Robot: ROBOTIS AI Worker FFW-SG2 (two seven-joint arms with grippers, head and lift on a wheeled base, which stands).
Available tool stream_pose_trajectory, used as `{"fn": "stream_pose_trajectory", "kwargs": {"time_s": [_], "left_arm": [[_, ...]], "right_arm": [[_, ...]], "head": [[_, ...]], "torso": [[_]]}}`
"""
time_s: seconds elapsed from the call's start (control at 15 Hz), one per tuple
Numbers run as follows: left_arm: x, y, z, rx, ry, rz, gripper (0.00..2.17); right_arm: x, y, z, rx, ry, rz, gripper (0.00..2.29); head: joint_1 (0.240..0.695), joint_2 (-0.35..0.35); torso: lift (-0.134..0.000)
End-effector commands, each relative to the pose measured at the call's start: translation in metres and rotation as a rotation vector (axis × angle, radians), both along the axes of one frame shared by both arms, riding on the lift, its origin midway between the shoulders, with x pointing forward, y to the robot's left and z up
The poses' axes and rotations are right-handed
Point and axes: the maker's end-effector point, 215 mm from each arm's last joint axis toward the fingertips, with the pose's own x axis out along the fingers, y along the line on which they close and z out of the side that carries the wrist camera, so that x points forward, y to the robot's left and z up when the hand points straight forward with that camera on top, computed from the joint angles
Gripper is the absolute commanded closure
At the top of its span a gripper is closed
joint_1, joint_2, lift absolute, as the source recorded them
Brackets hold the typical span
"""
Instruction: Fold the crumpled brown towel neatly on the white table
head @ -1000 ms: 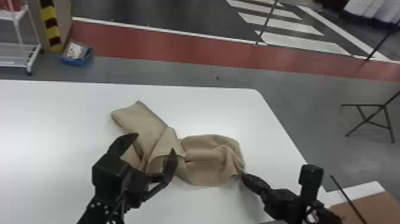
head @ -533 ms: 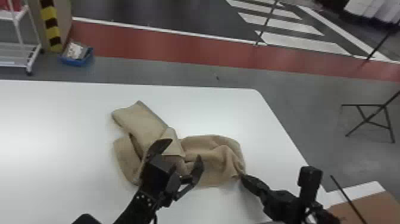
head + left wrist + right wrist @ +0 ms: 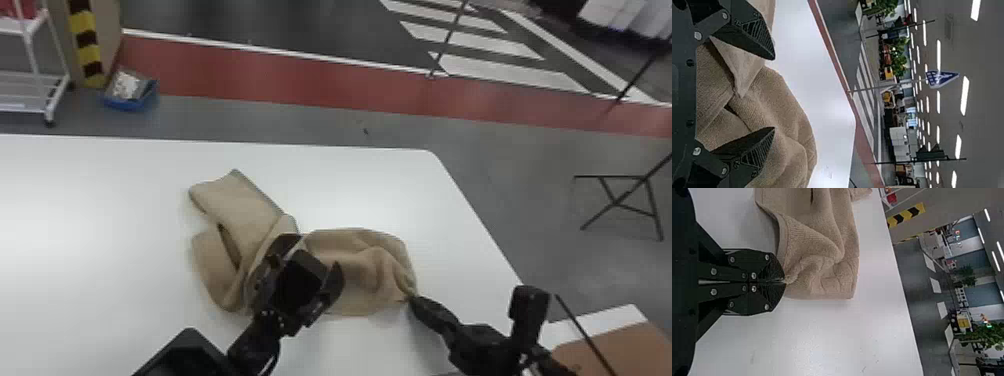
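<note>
Now farther right, the left tool [image 3: 320,252]

White table [image 3: 100,240], brown towel [image 3: 240,202] atop (crumpled, twisted)

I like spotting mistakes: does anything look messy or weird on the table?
Yes, the towel on the table looks odd: it's twisted and bunched instead of flat, with a gap between folds at the left. The right gripper pinches its right end.
</note>
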Motion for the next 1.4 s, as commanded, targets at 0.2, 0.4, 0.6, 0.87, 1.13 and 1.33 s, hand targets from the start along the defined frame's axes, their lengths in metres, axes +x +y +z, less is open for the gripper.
{"fn": "stream_pose_trajectory", "kwargs": {"time_s": [0.2, 0.4, 0.6, 0.87, 1.13, 1.33], "left_arm": [[0.012, 0.018, -0.014, 0.028, 0.016, 0.035, 0.35], [0.013, 0.02, -0.019, 0.035, 0.02, 0.037, 0.36], [0.013, 0.022, -0.02, 0.041, 0.018, 0.045, 0.52], [0.013, 0.026, -0.024, 0.051, 0.027, 0.053, 0.9], [0.01, 0.027, -0.019, 0.045, 0.02, 0.062, 0.9], [0.015, 0.027, 0.002, 0.008, 0.007, 0.076, 0.91]], "right_arm": [[0.005, 0.001, 0.003, -0.002, -0.009, 0.004, 1.8], [0.004, 0.0, 0.002, -0.001, -0.005, 0.002, 1.8], [0.004, 0.001, 0.003, 0.006, -0.008, 0.004, 1.8], [0.003, 0.001, 0.001, 0.01, -0.004, 0.002, 1.8], [0.003, 0.001, 0.001, 0.011, -0.005, 0.002, 1.8], [0.002, 0.0, 0.001, 0.011, -0.005, 0.002, 1.8]], "head": [[0.695, -0.35], [0.695, -0.35], [0.695, -0.35], [0.695, -0.35], [0.695, -0.35], [0.695, -0.35]], "torso": [[-0.124], [-0.124], [-0.124], [-0.124], [-0.124], [-0.124]]}}
